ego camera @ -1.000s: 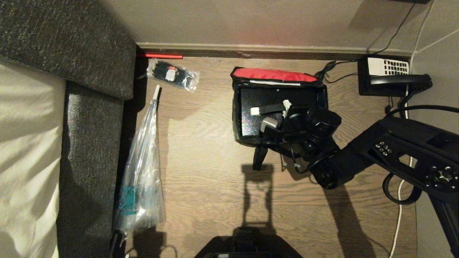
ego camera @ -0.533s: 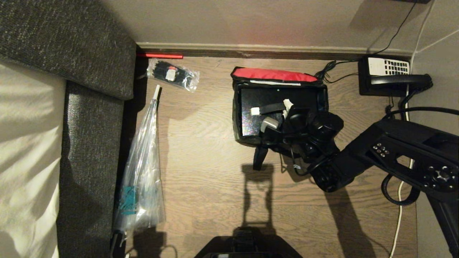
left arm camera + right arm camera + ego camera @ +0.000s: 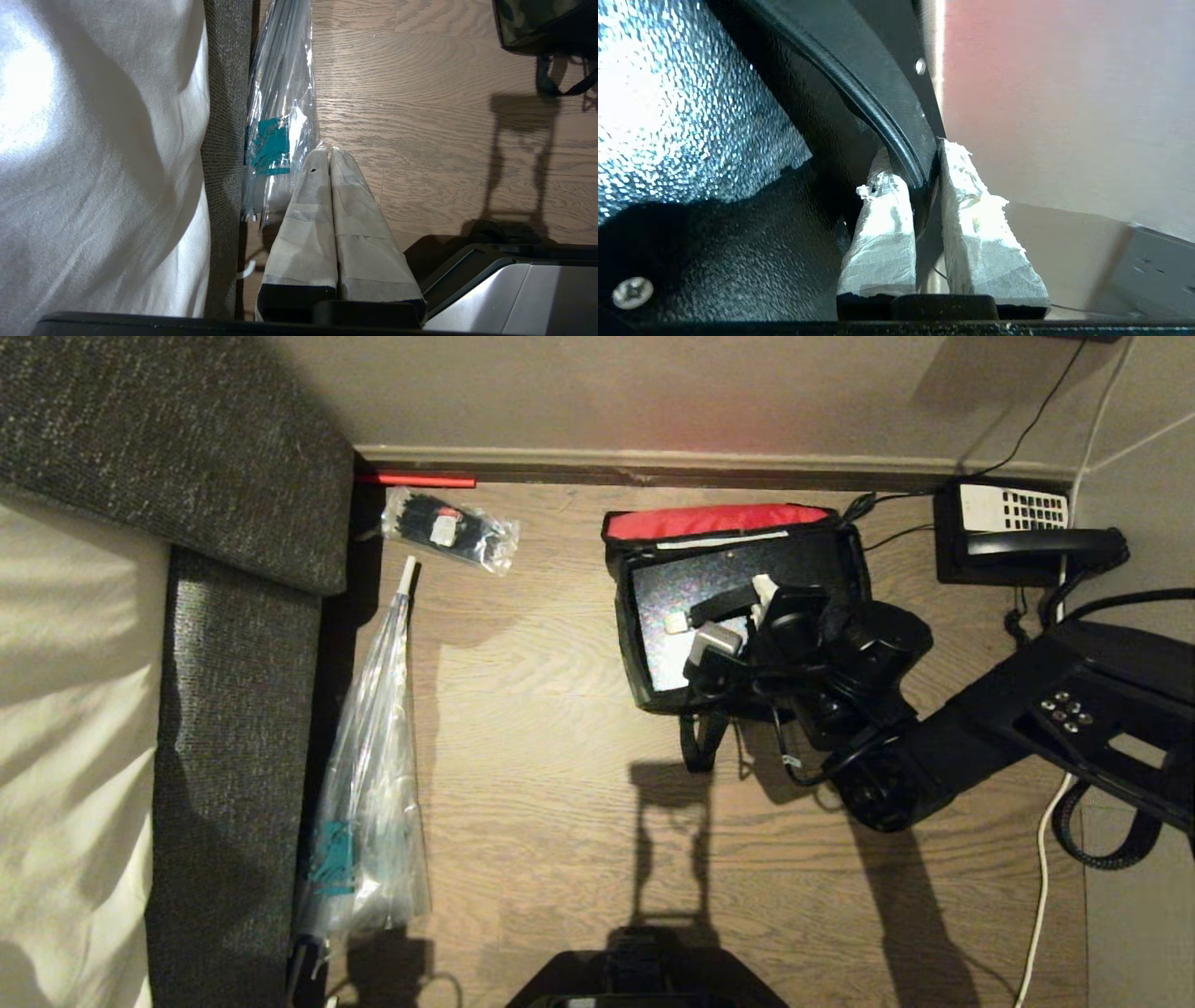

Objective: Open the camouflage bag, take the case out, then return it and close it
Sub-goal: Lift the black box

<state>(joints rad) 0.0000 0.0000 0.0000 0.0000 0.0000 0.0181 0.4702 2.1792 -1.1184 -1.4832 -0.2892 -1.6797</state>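
Since a second ago your right gripper [image 3: 920,186] has tilted the case [image 3: 672,616] up out of the camouflage bag [image 3: 719,523] near the telephone [image 3: 1018,537], fingers pinched on its strap handle [image 3: 878,112] for lifting.

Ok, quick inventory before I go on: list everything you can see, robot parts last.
camouflage bag: 1, camouflage with red lining, open on the floor by the wall
case: 1, black, in the bag
strap handle: 1, black, on the case
telephone: 1, black, white keypad, far right corner
umbrella: 1, clear, beside the sofa
small packet: 1, clear, dark contents, near the wall
sofa: 1, grey
right gripper: shut on strap handle
left gripper: shut, parked low
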